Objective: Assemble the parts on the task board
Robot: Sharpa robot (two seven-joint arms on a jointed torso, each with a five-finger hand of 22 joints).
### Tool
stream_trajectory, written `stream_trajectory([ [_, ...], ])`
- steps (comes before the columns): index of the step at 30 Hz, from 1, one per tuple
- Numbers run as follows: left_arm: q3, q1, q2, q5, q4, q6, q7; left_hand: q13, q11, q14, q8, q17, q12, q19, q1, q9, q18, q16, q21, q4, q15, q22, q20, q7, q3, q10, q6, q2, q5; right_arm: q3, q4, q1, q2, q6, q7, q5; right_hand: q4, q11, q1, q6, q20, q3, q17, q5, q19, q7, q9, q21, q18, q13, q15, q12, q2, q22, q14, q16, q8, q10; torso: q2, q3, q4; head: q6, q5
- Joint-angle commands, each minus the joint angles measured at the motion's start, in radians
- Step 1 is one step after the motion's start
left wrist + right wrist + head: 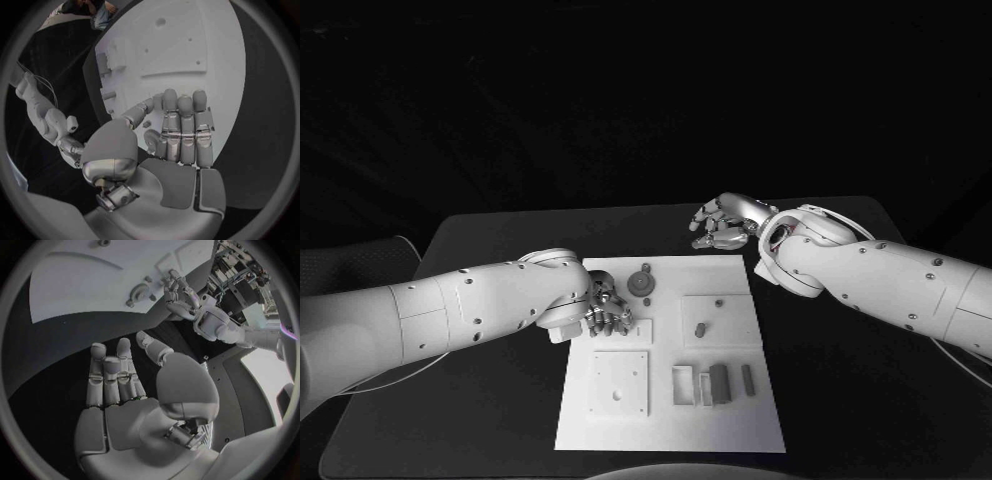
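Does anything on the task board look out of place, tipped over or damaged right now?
Nothing stands out. The task board lies flat and square on the table, its parts sitting in an orderly group on it. The left hand is over the board's left edge, and the right hand is beyond its far corner, holding nothing.

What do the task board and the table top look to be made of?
The task board looks like matte white plastic or painted plate: flat, even, with drilled holes and recessed squares. The table looks matte black, with no glare; whether laminate or cloth, I cannot tell.
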Motion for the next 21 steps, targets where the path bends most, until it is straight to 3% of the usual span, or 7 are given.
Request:
stream_trajectory([
  [1, 0.000, -0.001, 0.002, -0.006, 0.000, 0.008, -0.003, -0.003, -0.007, -0.011, 0.003, -0.006, 0.008, -0.008, -0.009, -0.003, 0.020, 0.008, 0.003, 0.014, 0.001, 0.022, 0.002, -0.075, -0.003, -0.015, 0.075, -0.022, -0.029, 0.000, 0.003, 0.000, 0.000, 0.010, 0.005, 0.001, 0.001, 0.001, -0.001, 0.002, 0.000, -0.003, 0.000, 0.003, -0.007, 0.008, -0.001, -0.004, 0.008, -0.002, -0.006, -0.003, 0.007, 0.013, -0.002, -0.005, -0.001, -0.006, 0.000, 0.0000, 0.0001, -0.001, 0.000],
  [8, 0.000, -0.001, 0.004, -0.006, -0.002, 0.007, -0.001, -0.011, -0.007, -0.018, 0.002, -0.021, 0.018, -0.012, -0.028, -0.003, 0.021, 0.020, 0.004, 0.048, 0.001, 0.022, 0.002, -0.075, -0.008, -0.021, 0.073, -0.047, -0.117, 0.000, 0.003, 0.000, -0.001, 0.012, 0.005, 0.001, 0.000, 0.001, -0.001, 0.001, 0.000, -0.002, 0.000, 0.003, -0.007, 0.008, -0.001, -0.004, 0.008, -0.002, -0.006, -0.004, 0.007, 0.013, -0.002, -0.005, -0.001, -0.006, 0.000, -0.0003, 0.0002, -0.002, -0.001],
  [16, 0.000, -0.001, 0.003, -0.005, -0.004, 0.007, -0.001, -0.012, -0.007, -0.019, 0.002, -0.023, 0.020, -0.013, -0.031, -0.002, 0.021, 0.022, 0.004, 0.053, 0.001, 0.022, 0.002, -0.075, -0.010, -0.022, 0.072, -0.051, -0.125, 0.000, 0.003, 0.000, -0.003, 0.013, 0.005, 0.001, 0.000, 0.001, -0.001, 0.001, 0.000, -0.002, 0.000, 0.003, -0.007, 0.008, -0.001, -0.005, 0.008, -0.002, -0.006, -0.004, 0.007, 0.013, -0.002, -0.005, -0.002, -0.006, 0.000, -0.0003, 0.0003, -0.003, -0.001],
  [21, 0.000, -0.001, 0.001, -0.005, -0.005, 0.002, -0.001, -0.014, -0.007, -0.020, 0.003, -0.028, 0.024, -0.013, -0.036, -0.002, 0.021, 0.027, 0.005, 0.063, 0.000, 0.022, 0.001, -0.075, -0.011, -0.023, 0.072, -0.061, -0.151, 0.000, 0.005, 0.000, -0.005, 0.013, 0.005, 0.001, 0.000, 0.001, -0.001, 0.001, 0.000, -0.002, 0.000, 0.003, -0.007, 0.008, -0.002, -0.005, 0.008, -0.002, -0.006, -0.004, 0.007, 0.013, -0.002, -0.005, -0.002, -0.006, 0.000, -0.0006, 0.0004, -0.003, -0.002],
])
